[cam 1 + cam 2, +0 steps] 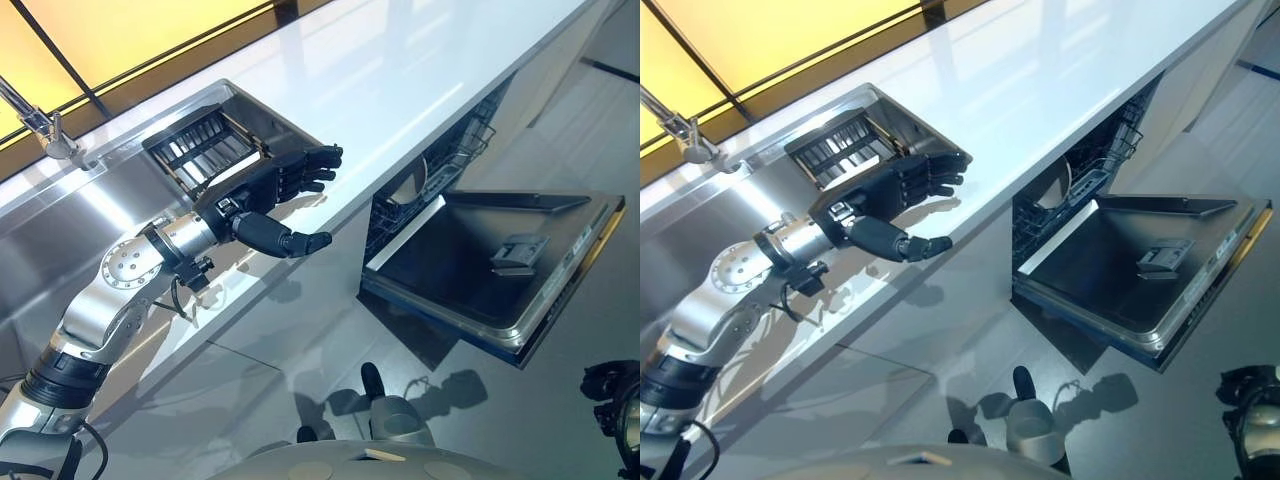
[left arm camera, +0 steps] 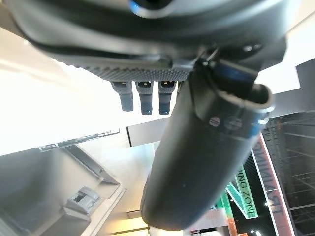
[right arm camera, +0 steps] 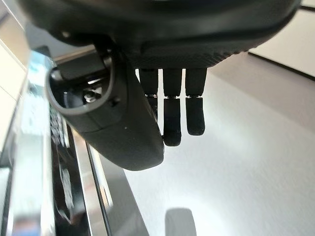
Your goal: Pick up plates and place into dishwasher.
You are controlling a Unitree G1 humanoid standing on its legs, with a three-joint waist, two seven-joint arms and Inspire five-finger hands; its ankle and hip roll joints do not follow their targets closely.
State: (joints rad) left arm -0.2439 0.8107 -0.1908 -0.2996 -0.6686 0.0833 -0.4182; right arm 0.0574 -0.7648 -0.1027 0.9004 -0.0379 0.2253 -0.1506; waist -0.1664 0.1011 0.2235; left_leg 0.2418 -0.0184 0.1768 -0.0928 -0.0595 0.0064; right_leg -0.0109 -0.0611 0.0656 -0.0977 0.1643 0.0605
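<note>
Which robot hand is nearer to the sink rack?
Left. The left robot hand hovers open beside the sink rack. The right robot hand hangs closed over the floor, by the dishwasher.

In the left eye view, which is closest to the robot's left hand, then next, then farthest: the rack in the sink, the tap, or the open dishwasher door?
From the left hand:
1. Dark slatted rack in the steel sink, just behind the fingers.
2. Silver tap, farther along the sink at the view's left.
3. Open steel dishwasher door, off to the right, below the white counter.
</note>
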